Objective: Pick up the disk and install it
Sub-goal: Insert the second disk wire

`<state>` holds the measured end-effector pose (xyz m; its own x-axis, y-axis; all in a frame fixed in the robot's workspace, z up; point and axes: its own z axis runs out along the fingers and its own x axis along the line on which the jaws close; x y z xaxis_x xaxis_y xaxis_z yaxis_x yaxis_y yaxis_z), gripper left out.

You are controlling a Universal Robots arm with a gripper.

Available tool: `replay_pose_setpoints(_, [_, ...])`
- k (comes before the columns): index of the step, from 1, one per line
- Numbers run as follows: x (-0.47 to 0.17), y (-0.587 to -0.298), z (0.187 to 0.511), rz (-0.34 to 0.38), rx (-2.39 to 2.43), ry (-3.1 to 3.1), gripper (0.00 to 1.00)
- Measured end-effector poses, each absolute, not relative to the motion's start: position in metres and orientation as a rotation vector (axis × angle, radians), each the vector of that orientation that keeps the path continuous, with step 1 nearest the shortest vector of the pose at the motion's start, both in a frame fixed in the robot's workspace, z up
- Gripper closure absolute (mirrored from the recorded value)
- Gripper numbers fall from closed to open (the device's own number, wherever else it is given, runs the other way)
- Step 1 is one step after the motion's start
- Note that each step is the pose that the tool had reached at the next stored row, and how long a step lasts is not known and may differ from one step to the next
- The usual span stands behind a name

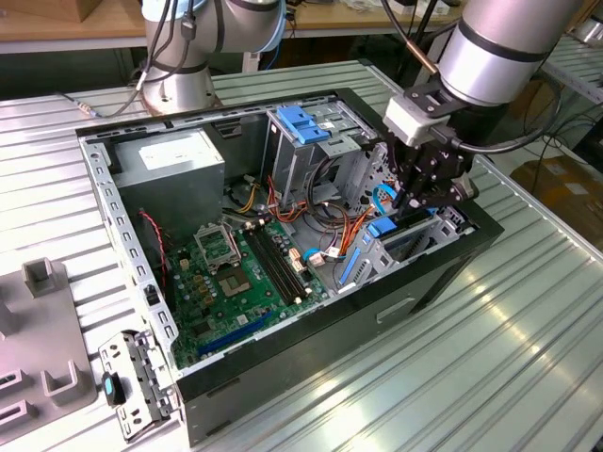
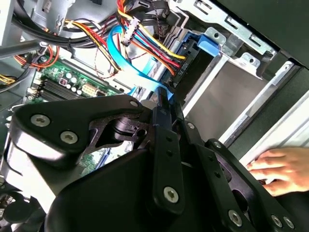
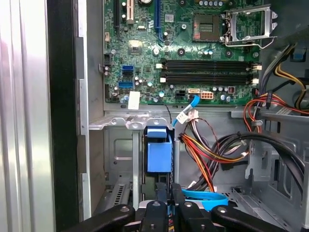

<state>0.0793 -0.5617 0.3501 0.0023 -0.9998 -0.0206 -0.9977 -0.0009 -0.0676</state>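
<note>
Open computer case (image 1: 283, 377) lies on the ribbed metal table (image 1: 528, 339), mid-frame in the exterior view. The arm comes in from the upper right, and the gripper (image 1: 426, 201) is down inside the case at its right end.

The disk (image 1: 382, 231) sits on edge in the drive bay just below-left of the gripper in the exterior view. We mostly see its blue plastic rail. In the first wrist view the disk (image 3: 158, 155) is at lower centre, directly above the gripper (image 3: 166, 207) at the bottom edge and in line with the gap. In the second wrist view the blue end of the disk (image 2: 208, 42) is at upper right, well up-frame from the gripper (image 2: 166, 99).

Jaws are narrow, nearly together in both wrist views. They most likely pinch something, but we cannot tell whether it is the disk's edge.

Motherboard (image 3: 193, 48) fills the upper half of the first wrist view, with bundled cables (image 3: 212, 150) right of the disk. The grey power-supply box (image 1: 174, 160) and the metal cage with a blue top (image 1: 306, 127) are in the upper part of the case. A person's hand (image 2: 280, 169) rests at the right edge of the second wrist view.
</note>
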Motion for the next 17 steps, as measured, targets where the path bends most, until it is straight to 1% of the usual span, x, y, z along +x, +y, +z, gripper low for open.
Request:
replay_pose_setpoints(8, [0.0787, -0.5626, 0.3498, -0.071, -2.169, 2.165, 0.84])
replay_pose_setpoints(17, [0.0775, -0.5648, 0.3461, -0.052, -2.156, 2.154, 0.84])
